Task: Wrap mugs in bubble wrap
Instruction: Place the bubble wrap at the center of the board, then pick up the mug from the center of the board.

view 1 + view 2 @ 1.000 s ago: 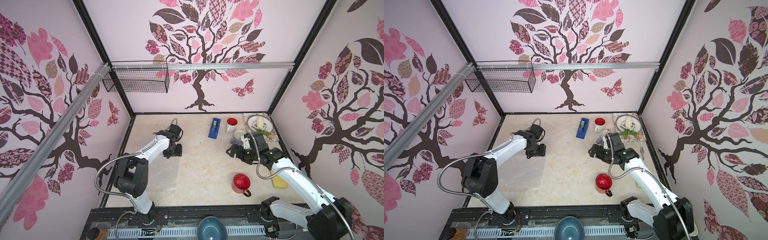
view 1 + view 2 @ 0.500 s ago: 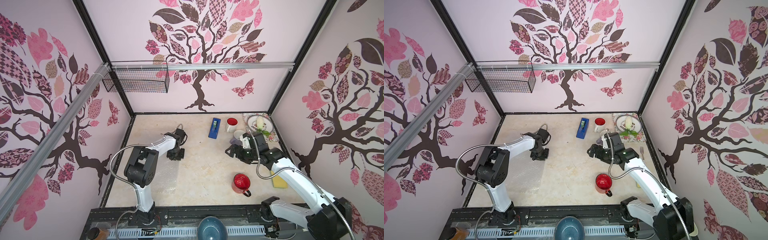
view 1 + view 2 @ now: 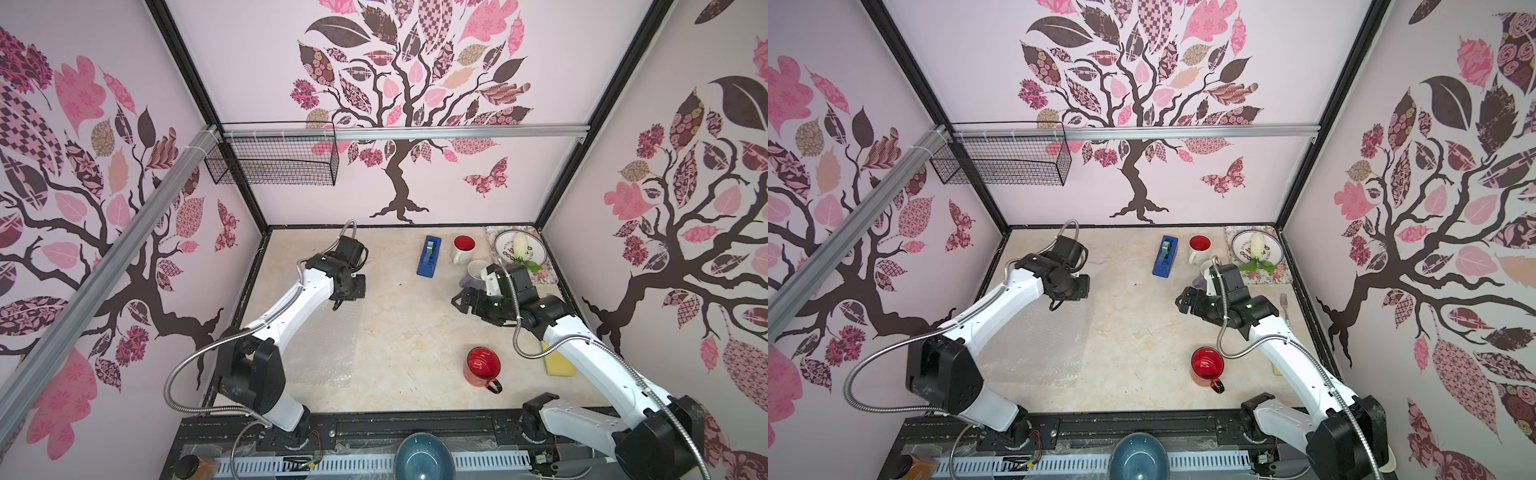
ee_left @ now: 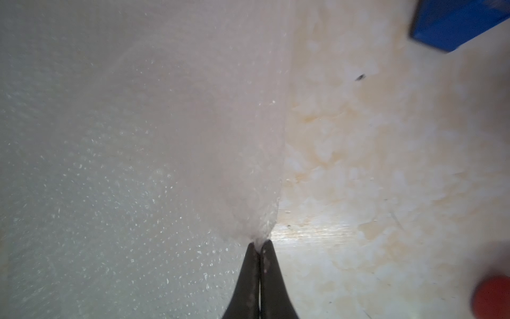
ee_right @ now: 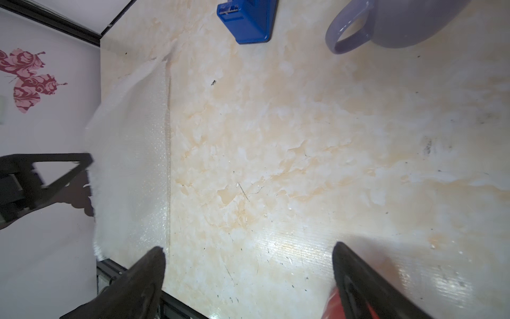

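Both top views: three mugs counted on the table. Red mug near the front, white mug with red inside at the back, lavender mug just in front of that one and partly hidden by the right arm. Bubble wrap on the left side of the table, its edge lifted by the left hand, well apart from all three mugs. One patch visible; number of sheets in it impossible to tell. Left hand raised at the bubble wrap's edge toward the middle of the table. Right hand over bare table near the lavender mug. Also one blue tape dispenser and one bowl off the front of the table.

Left wrist view: left hand pressed together, pinching the edge of the bubble wrap, film drawn up to the tips in a soft peak. Judged light, limp and slippery. Best taken at an edge or corner, as here; liable to sag or slide out of so thin a pinch.

Right wrist view: right hand spread wide, holding nothing. Lavender mug and its handle beyond the tips, a sliver of red mug beside one finger. Mugs judged rigid, heavier, glossy and breakable; wall at the rim, or the handle, the likely hold.
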### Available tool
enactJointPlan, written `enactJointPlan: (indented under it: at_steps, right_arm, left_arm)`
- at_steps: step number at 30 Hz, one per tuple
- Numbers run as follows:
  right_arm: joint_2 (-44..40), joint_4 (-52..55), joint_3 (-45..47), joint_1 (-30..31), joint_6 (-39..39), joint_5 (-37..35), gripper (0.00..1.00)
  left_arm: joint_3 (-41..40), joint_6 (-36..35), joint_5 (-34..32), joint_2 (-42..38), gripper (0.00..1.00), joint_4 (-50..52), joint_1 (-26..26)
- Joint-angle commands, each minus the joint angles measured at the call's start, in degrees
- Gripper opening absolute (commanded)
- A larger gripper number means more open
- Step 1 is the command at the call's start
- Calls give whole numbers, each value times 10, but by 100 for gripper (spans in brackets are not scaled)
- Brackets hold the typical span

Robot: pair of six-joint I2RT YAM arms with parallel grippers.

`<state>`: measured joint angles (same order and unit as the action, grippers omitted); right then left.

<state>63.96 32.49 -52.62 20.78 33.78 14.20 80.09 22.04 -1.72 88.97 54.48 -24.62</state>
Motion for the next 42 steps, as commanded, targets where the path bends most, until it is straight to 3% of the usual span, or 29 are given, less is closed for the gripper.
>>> enactJointPlan:
  at_steps: [1,8,13,16,19,21,26,29,36,42]
  right_arm:
    - [10,35,-46,-5,-27,-39,98]
    - [56,110,-92,-82,-64,-20,100]
    - [51,202,-93,-85,-68,-98,100]
    - [38,240,-87,-95,-78,-93,100]
    - [16,293,-76,-95,-82,-63,100]
    - [-6,330,-56,-95,-75,-52,100]
    - [-73,377,4,-94,-62,-17,94]
    - [-97,378,18,-94,-63,-11,87]
    - [-92,350,50,-84,-84,-4,64]
    - [-46,347,42,-68,-76,-29,57]
  left_arm:
    - [21,81,100,36,0,-3,-42]
    - [112,176,139,221,0,-51,-158]
    - [227,183,157,321,1,-56,-192]
    - [237,200,176,319,32,-67,-193]
    - [239,197,174,265,52,-52,-185]
    - [211,185,151,203,59,-14,-167]
    - [-2,180,136,31,61,-33,-76]
    - [-107,171,152,-20,61,-49,-24]
    - [-229,166,150,-36,60,-102,15]
    - [-252,134,158,-16,60,-131,32]
